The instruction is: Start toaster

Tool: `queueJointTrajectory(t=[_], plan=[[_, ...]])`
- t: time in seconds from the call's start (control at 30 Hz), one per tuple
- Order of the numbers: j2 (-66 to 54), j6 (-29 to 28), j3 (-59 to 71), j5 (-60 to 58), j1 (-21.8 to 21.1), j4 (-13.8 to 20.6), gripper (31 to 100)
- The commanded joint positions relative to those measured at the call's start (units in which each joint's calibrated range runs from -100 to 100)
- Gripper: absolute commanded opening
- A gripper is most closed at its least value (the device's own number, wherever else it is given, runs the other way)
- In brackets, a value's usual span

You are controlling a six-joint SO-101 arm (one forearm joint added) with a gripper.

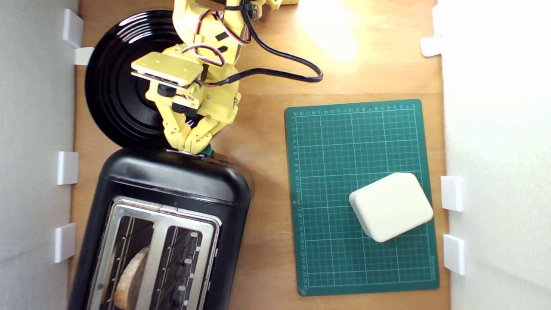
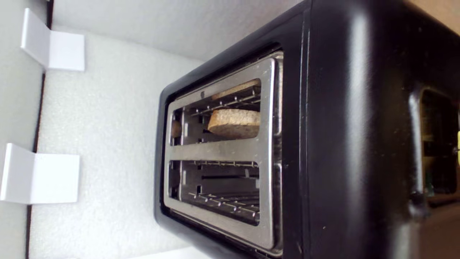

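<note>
- At 7 o'clock in the exterior view, the toaster [image 1: 172, 185] is seen on the wooden table [image 1: 267, 129], its silver top and two slots cut off by the frame's edge.
- A slice of bread [image 1: 131, 275] is seen in the slot nearer the exterior view's left; the other slot looks empty.
- From 12 o'clock, the yellow arm [image 1: 206, 30] is reached down, and the gripper [image 1: 191, 146] is placed at the toaster's far end, right beside the teal lever [image 1: 209, 150].
- The fingers [image 1: 174, 133] are drawn close together at the tips; whether the lever is gripped or merely touched cannot be told.
- Behind the gripper, at 10 o'clock, a black plate [image 1: 112, 86] is partly covered by the arm and touched by the toaster's end.
- At 4 o'clock, a green mat [image 1: 335, 150] is laid flat, with a white box [image 1: 391, 206] set on it.
- From the wrist view, the toaster [image 2: 341, 144] is shown close up, with the bread [image 2: 235, 123] standing in one slot.
</note>
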Motion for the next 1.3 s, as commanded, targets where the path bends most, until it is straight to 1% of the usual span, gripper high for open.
queueJointTrajectory(t=[0.0, 0.13, 0.27, 0.4, 0.7, 1.03, 1.27], plan=[[1.0, 2.9, 2.3, -1.9, 0.8, -0.2, 31.6], [1.8, 3.2, 3.0, -2.0, 0.8, 0.4, 31.5], [1.7, 3.2, 3.1, -2.0, 1.4, -0.5, 31.5], [2.1, 1.5, 3.8, -2.0, 1.6, 0.3, 31.5], [2.7, -0.4, 5.6, -2.0, 1.5, -0.1, 31.5], [2.7, -0.6, 10.3, -2.1, -0.3, -0.5, 31.5], [2.7, -1.1, 17.6, -9.4, -1.1, 0.4, 31.4]])
